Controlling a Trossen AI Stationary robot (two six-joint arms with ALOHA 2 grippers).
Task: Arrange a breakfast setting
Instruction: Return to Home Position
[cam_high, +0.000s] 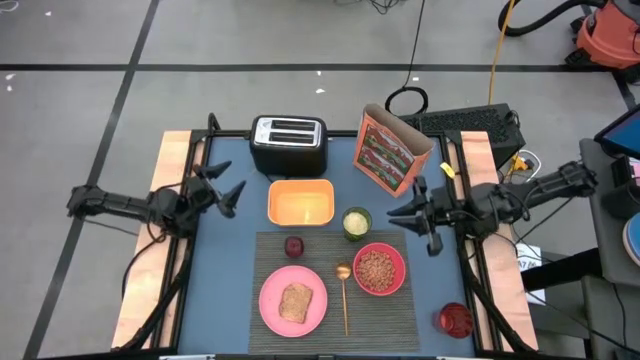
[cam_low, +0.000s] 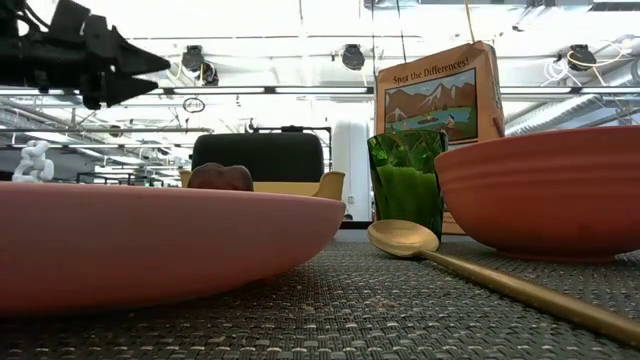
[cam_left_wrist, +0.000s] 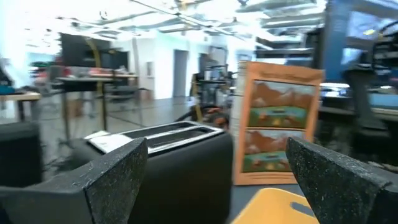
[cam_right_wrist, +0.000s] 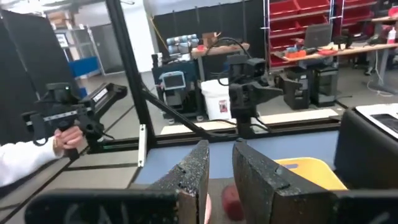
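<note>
Jaws on the left gripper (cam_high: 230, 186) are held spread wide and empty, over the left side of the bench (cam_high: 225, 262), near the black toaster (cam_high: 288, 143). Those of the right gripper (cam_high: 398, 214) are drawn almost together with nothing pinched, at the right side by the green glass (cam_high: 356, 222).

In the high view, the setting is laid on the dark grey ribbed placemat (cam_high: 425, 312) at the front. The round pink plate (cam_high: 268, 285) is at left, carrying the brown toast slice (cam_high: 295, 302). The small dark-red fruit (cam_high: 294, 246) is set just behind the plate. The gold spoon (cam_high: 344, 296) is laid lengthwise between the plate and the pink bowl (cam_high: 357, 279), which is filled with brown cereal. The orange-red cereal box (cam_high: 390, 150) is stood upright at the back right, and a yellow tray (cam_high: 300, 203) lies between toaster and mat. Bare blue surface is left on both sides of the mat.

In the low view, the plate (cam_low: 150, 240) is seen broad and shallow, with the fruit (cam_low: 220, 177) showing over its rim. The spoon (cam_low: 400, 238) lies flat on the weave, apart from the ribbed bowl (cam_low: 540, 190).

In the left wrist view, the fingers (cam_left_wrist: 118, 171) are set far apart, with toaster and box framed between them.

In the right wrist view, only a narrow slit is left between the fingers (cam_right_wrist: 193, 168). Beyond the bench, a person's hand (cam_right_wrist: 65, 140) is seen gripping a dark handle.
</note>
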